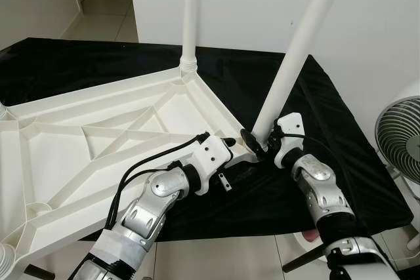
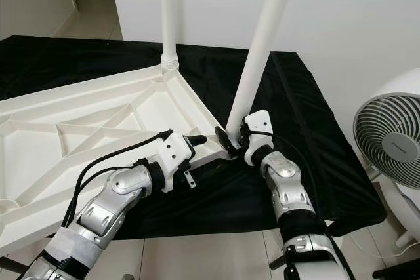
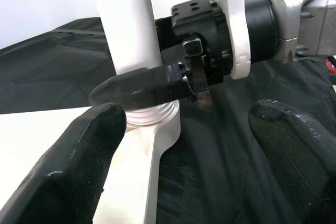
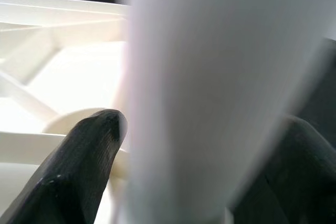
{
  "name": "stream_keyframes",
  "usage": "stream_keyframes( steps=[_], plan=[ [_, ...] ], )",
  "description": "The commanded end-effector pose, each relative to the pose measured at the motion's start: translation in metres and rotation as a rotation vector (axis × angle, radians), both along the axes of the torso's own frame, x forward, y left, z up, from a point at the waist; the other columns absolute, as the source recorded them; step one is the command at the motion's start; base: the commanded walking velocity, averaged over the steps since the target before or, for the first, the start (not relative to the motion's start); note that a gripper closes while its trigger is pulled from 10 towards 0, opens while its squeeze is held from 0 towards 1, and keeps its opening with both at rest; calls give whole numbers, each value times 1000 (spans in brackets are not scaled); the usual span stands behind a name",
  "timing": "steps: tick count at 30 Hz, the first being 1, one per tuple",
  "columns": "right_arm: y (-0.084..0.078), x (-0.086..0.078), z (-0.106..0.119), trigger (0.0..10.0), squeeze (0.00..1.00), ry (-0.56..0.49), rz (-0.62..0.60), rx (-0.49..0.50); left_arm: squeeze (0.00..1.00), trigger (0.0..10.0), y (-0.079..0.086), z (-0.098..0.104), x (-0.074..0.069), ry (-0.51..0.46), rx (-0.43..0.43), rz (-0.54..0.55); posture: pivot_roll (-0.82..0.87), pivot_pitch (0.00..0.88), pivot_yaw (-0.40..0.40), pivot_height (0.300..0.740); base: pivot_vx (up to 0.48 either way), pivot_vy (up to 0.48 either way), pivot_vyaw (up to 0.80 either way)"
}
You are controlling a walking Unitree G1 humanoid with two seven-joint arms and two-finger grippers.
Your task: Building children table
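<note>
Right wrist view shows you the right gripper (image 4: 173, 145) open around the tilted white leg (image 1: 295, 57) at the upturned tabletop's (image 1: 79, 136) near corner; your left gripper (image 3: 189, 145) gapes beside it.

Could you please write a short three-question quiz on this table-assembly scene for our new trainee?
1. True or false: the tabletop lies underside up on the black cloth.
2. Which gripper is around the tilted leg? A) left B) right
3. Fill in: beside the cloth, on the robot's right, stands a white ____.

Key:
1. True; its ribs face up, and an upright leg stands at the far corner.
2. B; the right gripper is open around its base, the left gripper is open alongside.
3. fan
</note>
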State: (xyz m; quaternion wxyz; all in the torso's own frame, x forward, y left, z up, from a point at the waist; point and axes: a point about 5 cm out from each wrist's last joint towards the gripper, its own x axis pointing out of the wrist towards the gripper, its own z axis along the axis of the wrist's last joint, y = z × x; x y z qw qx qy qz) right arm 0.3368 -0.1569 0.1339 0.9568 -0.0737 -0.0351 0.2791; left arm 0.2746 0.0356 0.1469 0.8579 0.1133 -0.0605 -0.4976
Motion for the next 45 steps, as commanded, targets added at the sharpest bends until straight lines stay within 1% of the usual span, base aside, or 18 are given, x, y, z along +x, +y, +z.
stream_keyframes(
  steps=[1,4,5,15,22,23,25,27,28,29,31,32,33,34,35,38,42,45],
  plan=[
    [3,0,-1,10000,0,0,43,-14,0,10000,-3,-2,-1,7,13,-32,128,0,-58,740,0,0,0],
    [5,1,0,9765,0,-1,82,-24,0,10000,-2,-2,0,5,14,-30,130,0,-58,740,0,0,0],
    [5,1,-1,0,0,12,108,-35,0,10000,-2,-2,0,5,14,-28,130,0,-58,740,0,0,0],
    [2,-4,-15,0,0,90,164,-45,0,10000,0,-3,-2,6,15,-24,136,0,-55,740,0,0,0],
    [-3,-6,-23,0,0,121,106,-9,0,10000,0,-3,-3,8,18,-29,132,0,-50,740,0,0,0],
    [-5,-3,-27,0,0,134,5,6,0,10000,0,-3,-3,10,18,-30,130,0,-49,740,0,0,0],
    [-5,-3,-27,0,0,134,5,6,0,10000,0,-3,-3,10,18,-30,130,0,-49,740,0,0,0],
    [2,-1,-33,0,0,150,-193,57,0,10000,-1,-4,-4,14,18,-35,127,6,-44,740,0,0,0],
    [2,-1,-33,0,0,150,-193,57,0,10000,-1,-4,-4,14,18,-35,127,6,-44,740,0,0,0],
    [6,-2,-35,0,0,164,-262,97,0,10000,-1,-4,-5,16,17,-37,127,6,-44,740,0,0,0],
    [6,-2,-35,0,0,164,-262,97,0,10000,-1,-4,-5,16,17,-37,127,6,-44,740,0,0,0],
    [12,-4,-36,0,0,161,-339,131,0,10000,-2,-4,-6,17,17,-40,124,10,-42,740,0,0,0],
    [12,-4,-36,0,0,161,-339,131,0,10000,-2,-4,-6,17,17,-40,124,10,-42,740,0,0,0],
    [16,-8,-37,0,0,164,-427,173,0,10000,-2,-4,-6,19,17,-42,123,13,-43,740,0,0,0],
    [16,-8,-37,0,0,164,-427,173,0,10000,-2,-4,-6,19,17,-42,123,13,-43,740,0,0,0],
    [23,-18,-36,0,0,143,-613,219,0,10000,-3,-4,-7,22,16,-46,120,17,-45,740,0,0,0],
    [30,-23,-35,0,0,134,-657,238,0,10000,-3,-4,-7,23,15,-46,119,18,-46,740,0,0,0],
    [42,-26,-30,0,0,119,-607,253,0,10000,-4,-4,-7,25,12,-47,117,19,-48,740,0,0,0]
  ],
)
